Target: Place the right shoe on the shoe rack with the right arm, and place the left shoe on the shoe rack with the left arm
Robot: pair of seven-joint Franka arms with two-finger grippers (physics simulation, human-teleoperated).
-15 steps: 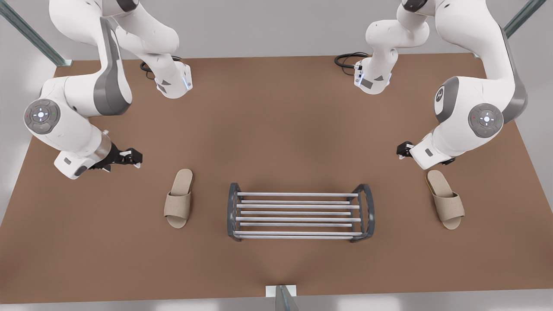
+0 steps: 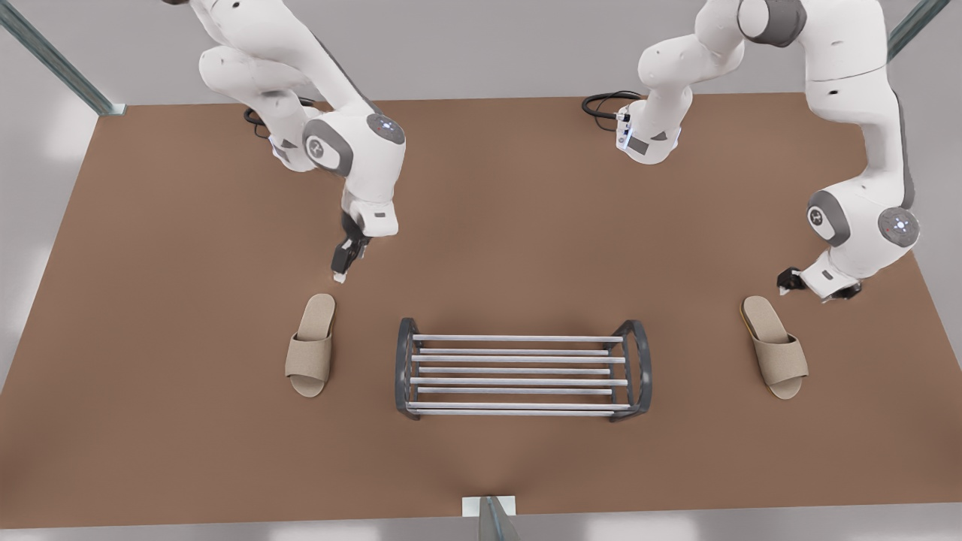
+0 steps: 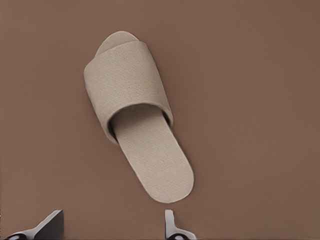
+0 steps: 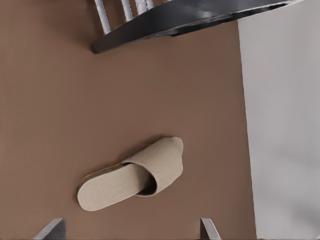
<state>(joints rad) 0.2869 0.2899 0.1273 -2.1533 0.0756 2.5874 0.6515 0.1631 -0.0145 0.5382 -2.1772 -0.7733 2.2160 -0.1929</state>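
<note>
Your brown counter [image 2: 488,225] fills the scene, with grey floor around it. The right shoe [image 2: 310,346] lies flat on the counter to the front view's left of the shoe rack [image 2: 518,372]. Its long axis runs across the line of the rods, heel towards the arm bases and open toe towards the near edge. The left shoe [image 2: 774,346] lies flat on the rack's other side, well apart from it. It points the same way, with the toe swung a little to the front view's right.

The rack stands between them, its silver rods running from one dark end frame to the other.

Your right gripper [image 2: 340,276] hangs near the right shoe's heel without touching it, on a forearm that comes steeply down. Its fingertips [image 4: 207,227] are spread wide. Your left gripper [image 2: 783,284] sits near the left shoe's heel, under a bent wrist, pointing to the front view's left. Its fingertips [image 3: 169,222] are apart too, with nothing between them.
</note>
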